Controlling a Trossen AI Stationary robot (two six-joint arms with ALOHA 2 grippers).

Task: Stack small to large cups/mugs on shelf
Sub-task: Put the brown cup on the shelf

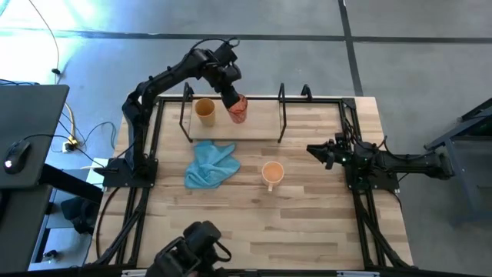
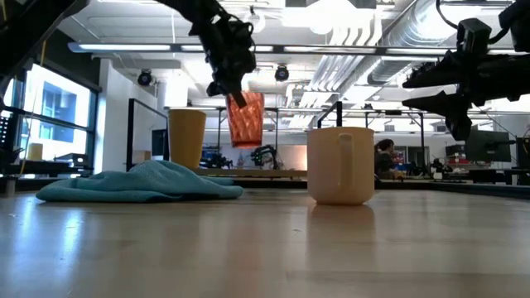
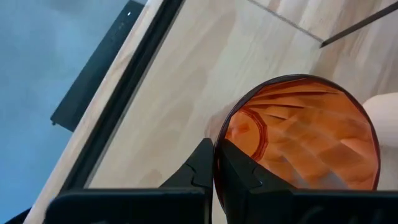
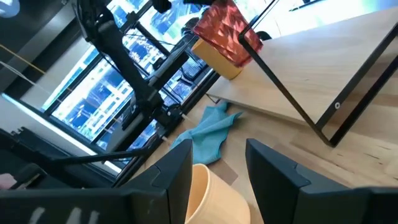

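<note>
Open-plan lab: exposed ceiling ducts (image 2: 389, 37), big windows (image 2: 58, 112), workbenches beyond.

Translucent ribbed red cup (image 2: 245, 119) (glossy); wooden table (image 1: 307, 223).

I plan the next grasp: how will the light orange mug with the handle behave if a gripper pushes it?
The light orange mug stands upright, wide-based, so it probably slides rather than tips. It looks stiff, likely light. Its handle may make it turn if pushed off-centre.
</note>
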